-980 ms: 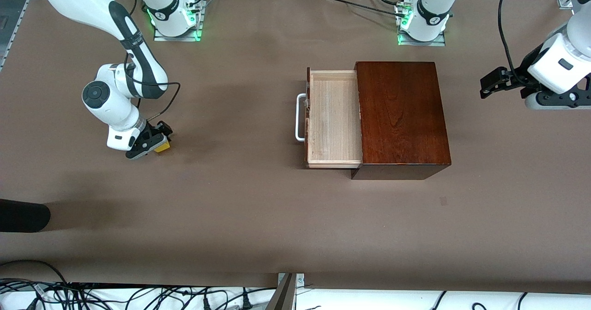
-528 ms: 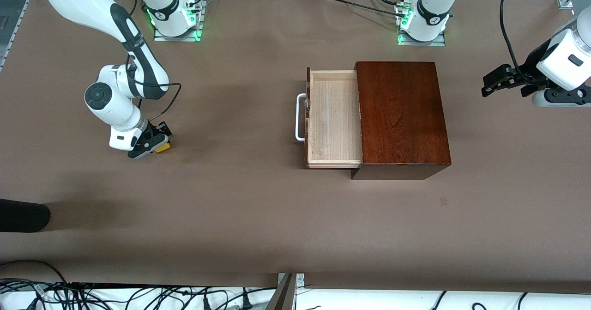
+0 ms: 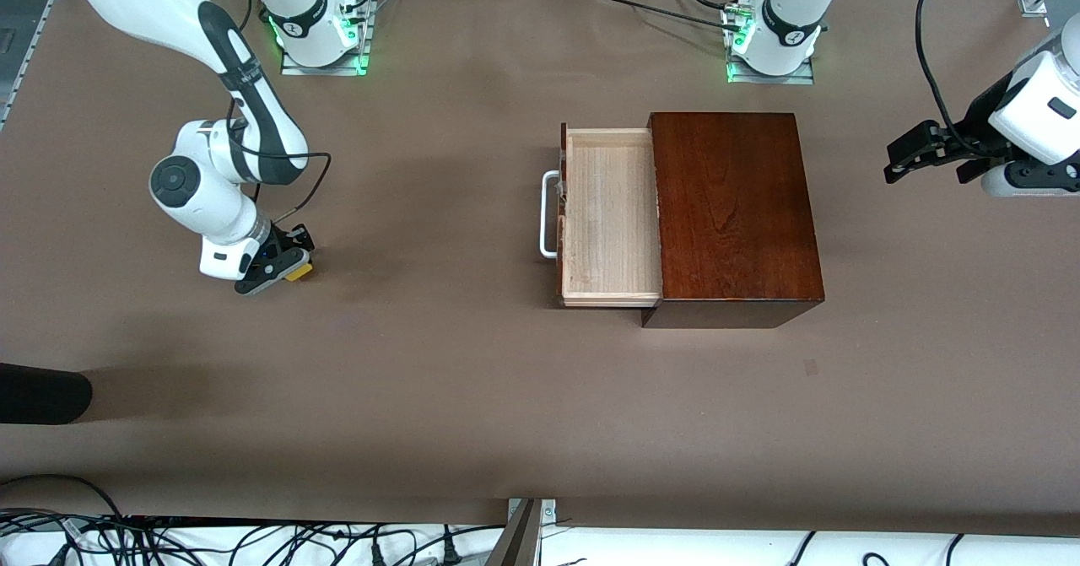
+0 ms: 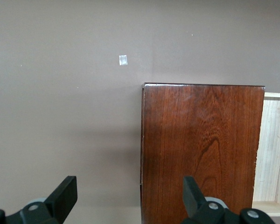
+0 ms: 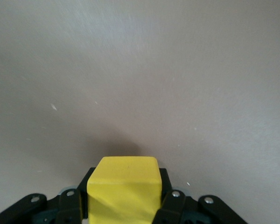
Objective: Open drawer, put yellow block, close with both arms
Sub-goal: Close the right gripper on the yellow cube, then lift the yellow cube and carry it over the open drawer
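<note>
With the right gripper [image 3: 283, 269] clenched on the block [image 3: 297, 272] low at the right arm's end of the table, well apart from the open drawer [image 3: 609, 216], a shallow hold could drop it in transit, while the left gripper [image 3: 924, 154] waits, fingers spread.

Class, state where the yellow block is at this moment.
The yellow block sits low at the table, clamped in the right gripper toward the right arm's end, well apart from the open drawer.
</note>
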`<action>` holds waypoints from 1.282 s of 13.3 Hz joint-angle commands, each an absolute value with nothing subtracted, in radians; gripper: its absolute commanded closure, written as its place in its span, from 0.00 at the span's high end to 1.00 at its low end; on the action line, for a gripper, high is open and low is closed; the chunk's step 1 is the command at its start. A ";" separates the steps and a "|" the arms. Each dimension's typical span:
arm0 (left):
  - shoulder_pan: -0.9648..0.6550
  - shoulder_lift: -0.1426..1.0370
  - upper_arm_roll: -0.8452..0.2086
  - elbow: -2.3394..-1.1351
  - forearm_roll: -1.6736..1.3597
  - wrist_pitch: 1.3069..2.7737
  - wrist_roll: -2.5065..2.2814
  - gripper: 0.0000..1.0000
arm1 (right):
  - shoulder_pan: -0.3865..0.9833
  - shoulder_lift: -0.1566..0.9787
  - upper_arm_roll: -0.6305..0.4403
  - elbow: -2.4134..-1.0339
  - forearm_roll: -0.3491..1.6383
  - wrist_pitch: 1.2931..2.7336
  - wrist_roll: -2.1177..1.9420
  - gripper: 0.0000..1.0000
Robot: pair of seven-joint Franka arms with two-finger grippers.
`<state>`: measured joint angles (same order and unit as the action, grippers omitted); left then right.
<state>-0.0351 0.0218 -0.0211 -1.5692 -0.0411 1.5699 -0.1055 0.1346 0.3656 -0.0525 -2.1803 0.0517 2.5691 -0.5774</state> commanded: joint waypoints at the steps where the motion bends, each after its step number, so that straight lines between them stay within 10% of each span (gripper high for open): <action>1: -0.020 0.049 -0.025 -1.513 -0.066 1.569 -0.086 1.00 | 0.133 0.272 -0.040 -2.108 0.069 2.401 -0.571 0.21; 7: -0.021 0.084 -0.026 -1.486 -0.061 1.578 -0.081 1.00 | 0.133 0.210 0.057 -1.850 0.069 2.059 -0.414 0.15; 17: -0.023 0.097 -0.026 -1.485 -0.049 1.614 -0.091 1.00 | 0.204 0.221 0.284 -1.631 0.063 1.921 -0.261 0.08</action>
